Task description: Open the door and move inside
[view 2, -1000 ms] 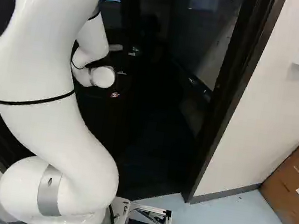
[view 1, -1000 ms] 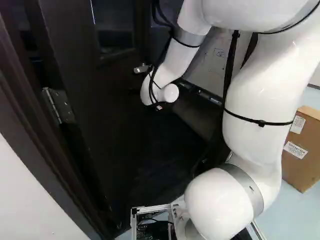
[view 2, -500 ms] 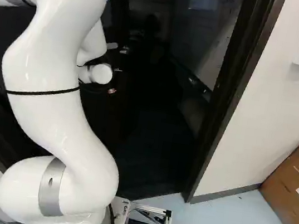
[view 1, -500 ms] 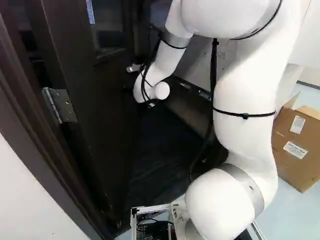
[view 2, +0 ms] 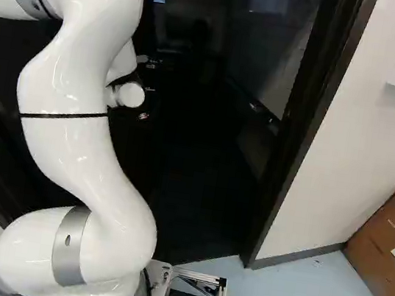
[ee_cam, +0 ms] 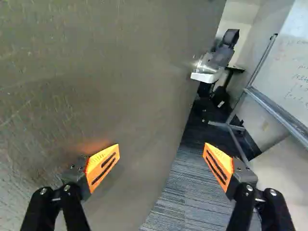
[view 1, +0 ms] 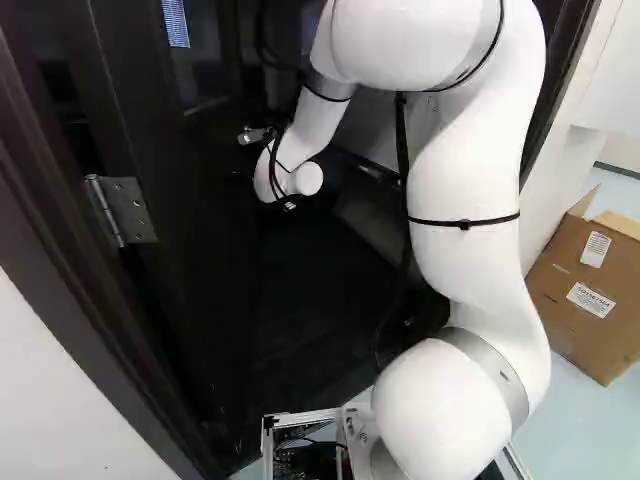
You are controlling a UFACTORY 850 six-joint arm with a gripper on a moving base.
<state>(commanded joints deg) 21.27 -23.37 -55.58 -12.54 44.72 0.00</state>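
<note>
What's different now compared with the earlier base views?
The arm has swung toward the left of the left base view, and the door has opened wider, its handle shifting the same way. The base, hinge and cardboard box stayed put. The jaws now stand open, gripping nothing.
</note>
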